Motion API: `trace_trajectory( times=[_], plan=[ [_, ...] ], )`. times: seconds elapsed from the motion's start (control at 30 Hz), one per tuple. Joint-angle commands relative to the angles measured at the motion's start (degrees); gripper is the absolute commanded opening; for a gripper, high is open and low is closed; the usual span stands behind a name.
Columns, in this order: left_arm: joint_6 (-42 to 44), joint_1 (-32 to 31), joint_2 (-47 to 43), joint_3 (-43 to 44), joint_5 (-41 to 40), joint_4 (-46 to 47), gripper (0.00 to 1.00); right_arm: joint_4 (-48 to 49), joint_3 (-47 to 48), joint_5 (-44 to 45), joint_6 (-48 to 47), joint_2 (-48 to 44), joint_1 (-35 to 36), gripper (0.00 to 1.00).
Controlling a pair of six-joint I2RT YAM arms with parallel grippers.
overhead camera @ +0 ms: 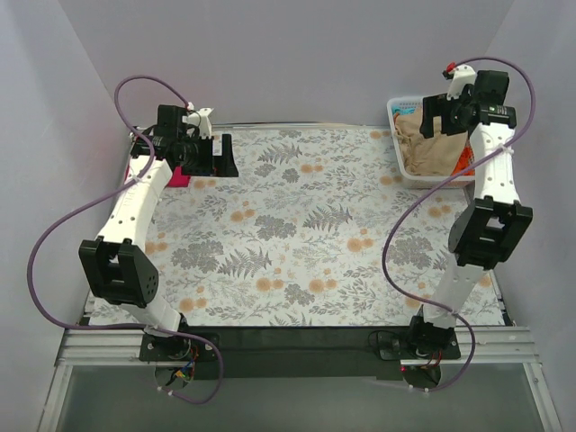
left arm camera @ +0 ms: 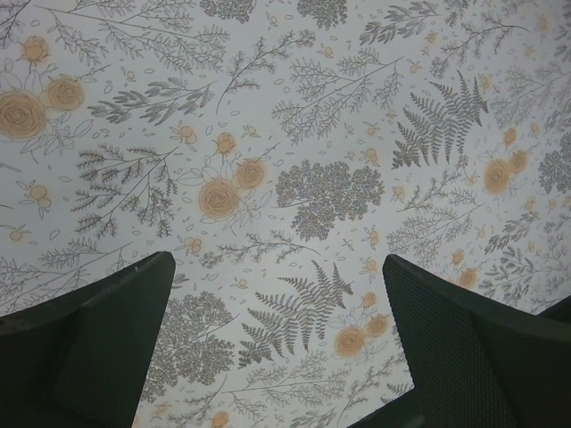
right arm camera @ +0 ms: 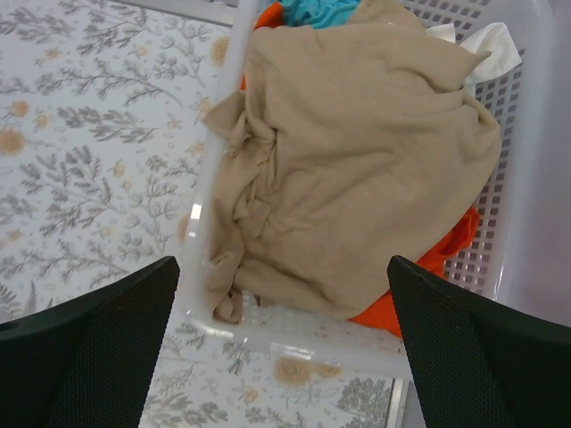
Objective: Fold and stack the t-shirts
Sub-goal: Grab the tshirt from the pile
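**Tan shirt heaped in the basket, both pincers spread wide**

Crumpled and creased, the tan t-shirt (right arm camera: 357, 178) lies on top in the white lattice basket (right arm camera: 526, 178) at the table's far right corner. It covers an orange t-shirt (right arm camera: 442, 254) and a light blue t-shirt (right arm camera: 321, 11). The right gripper (right arm camera: 281, 267) hangs over the basket, jaws wide apart, holding nothing. At the far left the left gripper (left arm camera: 277, 259), equally wide and holding nothing, hovers above the flowered tablecloth (left arm camera: 294, 107), near a magenta t-shirt (overhead camera: 177, 177). A broad stretch of cloth lies between the arms.
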Motion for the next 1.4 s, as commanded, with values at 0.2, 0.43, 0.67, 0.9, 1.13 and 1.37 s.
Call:
trace_trajectory(
  times=[0.2,0.43,0.67,0.9,1.13,1.37],
  plan=[
    [0.1,1.7,-2.1,0.6,-5.2,-4.9,0.98,10.3,11.9,1.4,1.8,15.8,-1.5,0.82],
    [0.7,1.8,-2.9,-1.2,-6.8,-6.2,0.98,18.8,13.9,1.9,4.4,22.5,-1.4,0.77],
    [0.9,1.8,-2.6,-1.5,-8.3,-7.4,0.98,21.1,15.4,3.1,3.7,25.8,-1.3,0.29],
    [-0.2,1.8,-1.7,-1.0,-6.9,-6.4,0.98,21.4,10.6,1.1,2.9,16.9,-1.5,0.01],
    [-0.5,1.9,-1.2,1.0,-0.9,-5.0,0.98,21.5,1.0,-5.6,5.5,-1.5,-1.4,0.01],
    [-0.9,2.5,-2.4,0.7,4.4,-1.8,0.98,22.0,-3.1,-12.5,8.4,-18.1,-1.5,0.01]
  ],
)
